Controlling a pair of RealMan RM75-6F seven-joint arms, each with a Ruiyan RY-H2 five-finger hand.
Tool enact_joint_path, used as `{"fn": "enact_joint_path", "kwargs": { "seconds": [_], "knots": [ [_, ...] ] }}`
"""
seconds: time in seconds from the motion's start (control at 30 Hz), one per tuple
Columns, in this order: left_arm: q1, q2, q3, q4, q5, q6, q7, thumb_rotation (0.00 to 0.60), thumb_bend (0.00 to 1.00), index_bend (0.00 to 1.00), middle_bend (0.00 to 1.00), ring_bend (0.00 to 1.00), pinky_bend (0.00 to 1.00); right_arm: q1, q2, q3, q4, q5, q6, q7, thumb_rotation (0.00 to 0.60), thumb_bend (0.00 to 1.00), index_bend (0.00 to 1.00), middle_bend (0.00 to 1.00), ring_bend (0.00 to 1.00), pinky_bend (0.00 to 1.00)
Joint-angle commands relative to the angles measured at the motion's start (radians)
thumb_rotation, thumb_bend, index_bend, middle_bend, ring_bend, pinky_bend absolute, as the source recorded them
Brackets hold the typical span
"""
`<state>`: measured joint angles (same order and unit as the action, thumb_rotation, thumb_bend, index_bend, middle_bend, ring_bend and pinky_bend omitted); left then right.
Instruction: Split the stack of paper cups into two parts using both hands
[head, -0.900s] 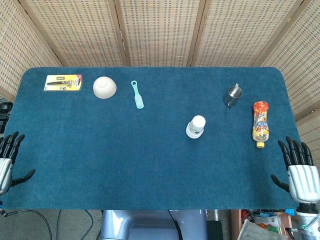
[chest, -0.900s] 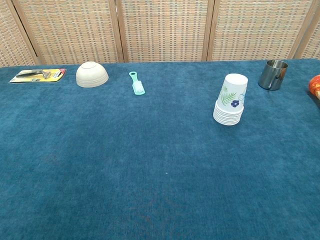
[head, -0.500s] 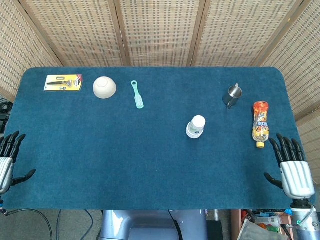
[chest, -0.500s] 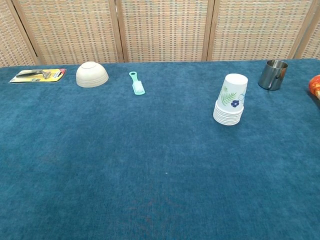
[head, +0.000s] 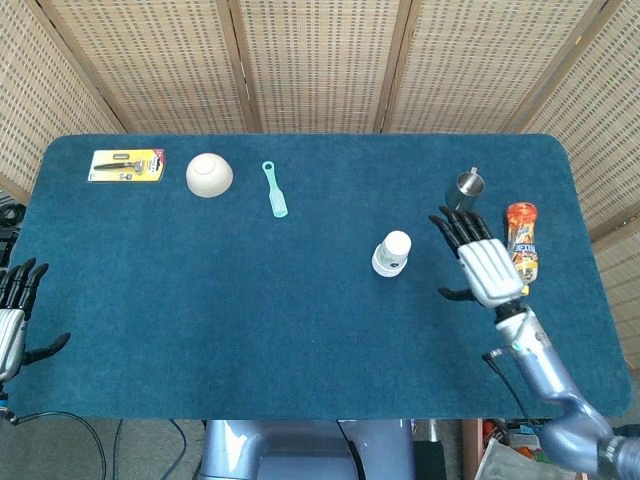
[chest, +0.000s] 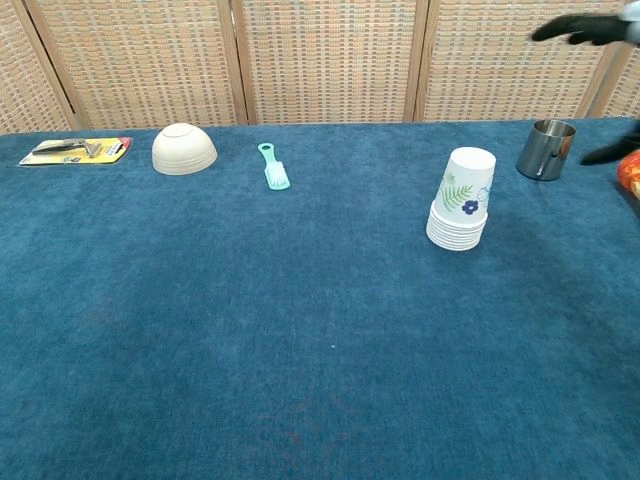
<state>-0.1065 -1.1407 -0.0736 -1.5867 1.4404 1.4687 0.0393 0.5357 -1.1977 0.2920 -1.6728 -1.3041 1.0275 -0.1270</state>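
Note:
The stack of paper cups (head: 391, 254) stands upside down right of the table's middle; in the chest view the paper cups (chest: 461, 200) show a leaf and flower print. My right hand (head: 477, 260) hovers open above the table just right of the stack, fingers spread, apart from the cups. In the chest view only dark fingers of the right hand (chest: 590, 28) show, at the top right. My left hand (head: 12, 318) is open at the table's front left edge, far from the stack.
A steel cup (head: 464, 190) and an orange bottle (head: 520, 246) lie close to the right hand. At the back left are a white bowl (head: 209, 175), a mint brush (head: 275, 189) and a yellow razor pack (head: 126, 165).
My right hand has moved from the front right edge up and inward, now over the table beside the cup stack. The left hand has barely moved.

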Motion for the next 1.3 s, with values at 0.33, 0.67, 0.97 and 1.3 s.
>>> {"fn": "enact_joint_path", "kwargs": {
  "seconds": [0.33,0.67,0.97,1.3],
  "knots": [
    [-0.001,0.006,-0.011,-0.008,-0.028,-0.009,0.011,0.600,0.21,0.00,0.00,0.00,0.00,0.191,-0.186,0.030,0.148,0.314,-0.163,-0.160,0.600,0.01,0.14,0.19,0.07,0.28],
    [-0.008,0.005,-0.017,-0.006,-0.050,-0.028,0.013,0.600,0.21,0.00,0.00,0.00,0.00,0.242,-0.283,0.020,0.270,0.361,-0.157,-0.176,0.600,0.10,0.22,0.28,0.14,0.35],
    [-0.016,0.004,-0.021,0.001,-0.064,-0.047,0.005,0.600,0.21,0.00,0.00,0.00,0.00,0.278,-0.355,0.021,0.389,0.383,-0.169,-0.146,0.600,0.13,0.29,0.39,0.24,0.49],
    [-0.018,-0.002,-0.021,0.008,-0.076,-0.054,0.013,0.600,0.21,0.00,0.00,0.00,0.00,0.284,-0.398,0.013,0.472,0.353,-0.176,-0.081,0.600,0.23,0.51,0.54,0.40,0.63]
  ]
}}
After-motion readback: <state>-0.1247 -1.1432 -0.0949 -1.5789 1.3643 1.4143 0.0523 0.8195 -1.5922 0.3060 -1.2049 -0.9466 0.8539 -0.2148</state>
